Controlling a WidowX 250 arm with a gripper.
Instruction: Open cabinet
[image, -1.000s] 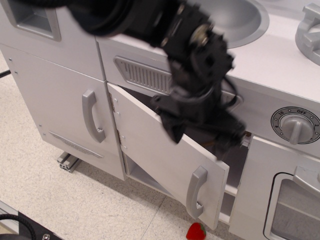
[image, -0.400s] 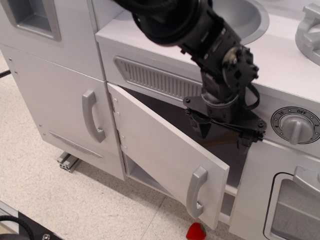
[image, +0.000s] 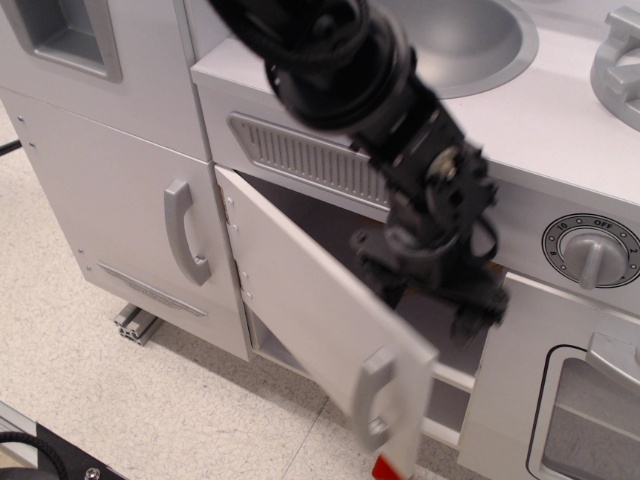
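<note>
The cabinet (image: 320, 310) door is swung well out on its left-edge hinges, below the vent panel (image: 300, 155), its handle (image: 372, 395) blurred. The gripper (image: 432, 292) is set behind the door's free edge, apparently to push it outward; its grip cannot be told.
</note>
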